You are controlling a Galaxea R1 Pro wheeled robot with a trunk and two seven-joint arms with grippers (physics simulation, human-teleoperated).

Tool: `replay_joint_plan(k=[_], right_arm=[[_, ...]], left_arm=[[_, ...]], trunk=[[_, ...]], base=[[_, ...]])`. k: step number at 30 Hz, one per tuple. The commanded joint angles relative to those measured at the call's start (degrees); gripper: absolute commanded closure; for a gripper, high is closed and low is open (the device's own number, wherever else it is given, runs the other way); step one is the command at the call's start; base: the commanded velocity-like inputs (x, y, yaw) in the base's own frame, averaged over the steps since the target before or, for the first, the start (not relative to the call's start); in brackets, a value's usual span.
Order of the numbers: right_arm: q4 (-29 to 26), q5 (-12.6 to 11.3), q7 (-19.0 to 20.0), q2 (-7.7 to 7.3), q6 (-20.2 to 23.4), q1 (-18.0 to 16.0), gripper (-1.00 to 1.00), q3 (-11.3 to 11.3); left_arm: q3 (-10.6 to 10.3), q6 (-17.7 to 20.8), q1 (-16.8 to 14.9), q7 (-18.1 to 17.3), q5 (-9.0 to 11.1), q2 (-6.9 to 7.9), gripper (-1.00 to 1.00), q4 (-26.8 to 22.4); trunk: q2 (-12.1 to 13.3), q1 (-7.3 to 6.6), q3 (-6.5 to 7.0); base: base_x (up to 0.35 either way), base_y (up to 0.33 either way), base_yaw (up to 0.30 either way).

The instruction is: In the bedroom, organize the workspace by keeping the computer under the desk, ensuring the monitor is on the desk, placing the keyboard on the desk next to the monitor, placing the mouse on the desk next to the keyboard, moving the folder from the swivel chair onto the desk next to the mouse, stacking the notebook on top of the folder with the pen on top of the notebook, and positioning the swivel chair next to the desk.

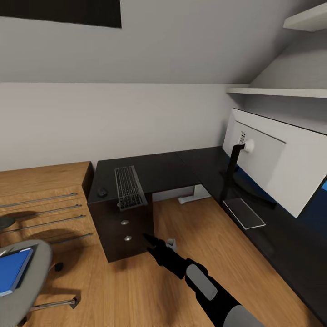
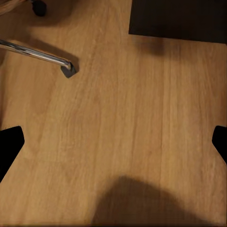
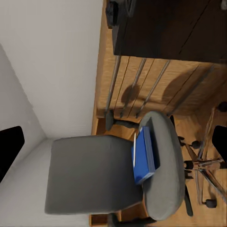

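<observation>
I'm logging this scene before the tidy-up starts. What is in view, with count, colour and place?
desk: one, glossy black, L-shaped, along the walls
drawers: one unit, black, silver knobs, under the desk's left end
keyboard: one, black, on the desk above the drawers
mouse: one, black, on the desk left of the keyboard
monitor: one, pale back toward the camera, on the desk's right wing
cabinet: one, light wood, left of the desk
chair: one, grey, on the wood floor by the cabinet
folder: one, blue, on the chair seat
pen: one, white, on the folder
shelves: two, white, upper right
right pincer: black, before the drawers
</observation>
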Motion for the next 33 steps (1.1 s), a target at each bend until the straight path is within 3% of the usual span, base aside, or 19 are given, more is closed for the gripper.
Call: replay_joint_plan(k=[1,6,9,16,17,21,26,30,33], right_arm=[[0.3,0.3,-1.6,0.02,-1.3,-0.1,-1.00,0.1],[0.5,2.8,-6.4,0.11,-5.7,-0.1,-1.00,0.2],[0.8,7.6,-12.4,0.33,-10.9,-0.1,-1.00,0.5],[6.4,21.8,-22.6,0.93,-20.0,-0.1,-1.00,2.0],[9.1,26.1,-24.8,1.37,-22.3,-0.1,-1.00,2.6],[14.4,33.9,-27.7,2.62,-25.7,-0.1,-1.00,3.2],[20.9,41.8,-29.8,3.65,-27.7,-0.1,-1.00,3.4],[26.7,46.9,-30.5,3.65,-29.3,-0.1,-1.00,3.4],[29.6,48.2,-30.7,3.65,-31.5,0.1,-1.00,3.4]], left_arm=[[-0.1,-0.2,0.0,0.1,0.6,0.05,-1.00,-0.1],[-0.1,-0.2,0.0,0.1,0.6,0.05,-1.00,-0.1],[-0.1,-0.2,0.0,0.1,0.6,0.05,-1.00,-0.2],[-0.2,-0.2,0.0,0.2,0.6,0.00,-1.00,-0.2],[-0.2,-0.1,0.0,0.2,0.6,-0.02,-1.00,-0.2],[-0.2,-0.1,0.0,0.2,0.6,-0.03,-1.00,-0.1],[-0.2,-0.1,0.0,0.3,0.6,-0.07,-1.00,-0.1],[0.0,-0.2,0.0,0.3,0.7,-0.11,-1.00,-0.1],[0.0,-0.2,0.0,0.3,0.7,-0.12,-1.00,-0.1]], trunk=[[0.0,-0.01,-0.04],[0.0,-0.01,-0.04],[0.4,-0.23,0.14],[3.2,-1.77,1.40],[3.6,-1.99,1.57],[5.2,-2.86,2.29],[7.2,-3.96,3.19],[8.8,-4.84,3.91],[10.0,-5.50,4.45]], base=[[-0.055,-0.047,0.000],[-0.030,-0.026,0.000],[-0.012,-0.010,0.000],[-0.004,-0.004,0.000],[-0.001,-0.001,0.000],[0.000,0.000,0.000],[0.000,0.000,0.000],[0.000,0.000,0.000],[0.000,0.000,0.000]])
